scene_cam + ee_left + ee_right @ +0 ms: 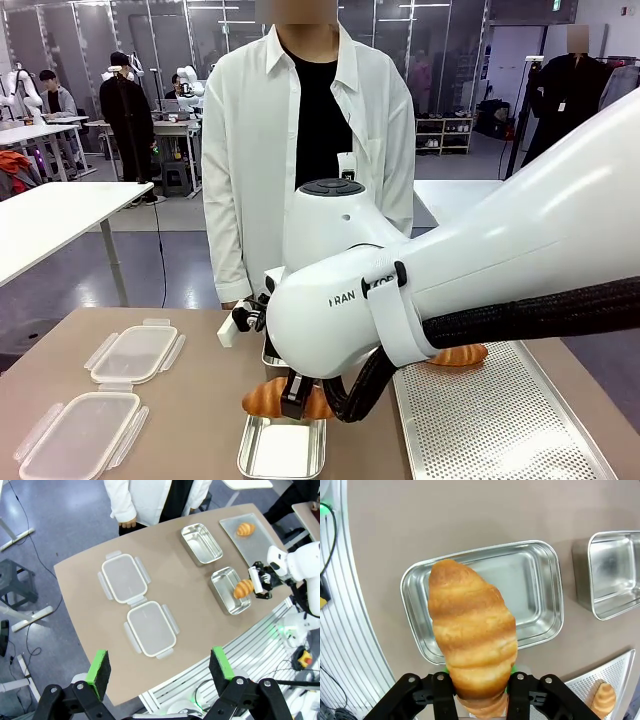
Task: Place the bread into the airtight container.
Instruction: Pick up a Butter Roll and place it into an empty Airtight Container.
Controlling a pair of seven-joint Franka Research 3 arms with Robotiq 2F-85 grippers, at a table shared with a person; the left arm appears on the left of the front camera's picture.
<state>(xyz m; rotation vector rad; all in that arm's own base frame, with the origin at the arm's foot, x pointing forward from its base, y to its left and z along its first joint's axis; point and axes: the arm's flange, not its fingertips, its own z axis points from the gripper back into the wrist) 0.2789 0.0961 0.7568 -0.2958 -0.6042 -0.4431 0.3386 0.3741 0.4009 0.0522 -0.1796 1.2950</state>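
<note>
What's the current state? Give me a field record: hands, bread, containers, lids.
right hand: shut on held croissant
held croissant position: above near steel container, which is empty; not released
left hand: open, empty, high over the table
other croissant: lying on perforated tray
far steel container: empty
lids: far lid and near lid, translucent, flat on table, apart from both containers
person: standing at far side
</note>
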